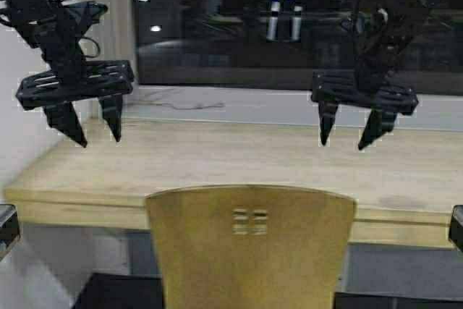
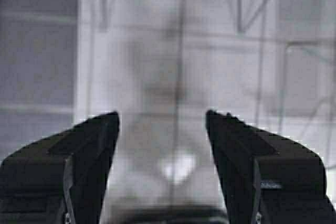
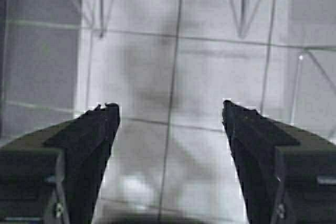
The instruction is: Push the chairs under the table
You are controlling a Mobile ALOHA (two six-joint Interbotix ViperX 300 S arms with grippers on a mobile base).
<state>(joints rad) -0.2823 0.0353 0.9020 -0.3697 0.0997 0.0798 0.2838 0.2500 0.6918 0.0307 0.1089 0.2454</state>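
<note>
Currently: chair (image 1: 250, 247) backrest at table (image 1: 217, 161) front edge, centre; L gripper (image 1: 92, 128) & R gripper (image 1: 350, 134) raised above floor, short of table, fingers apart, holding nothing.

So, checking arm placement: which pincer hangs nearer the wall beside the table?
The left pincer, open above the floor on the side by the wall; the right pincer hangs farther along.

Matt wooden table (image 1: 217, 157); smooth plywood chair (image 1: 249, 247).
</note>
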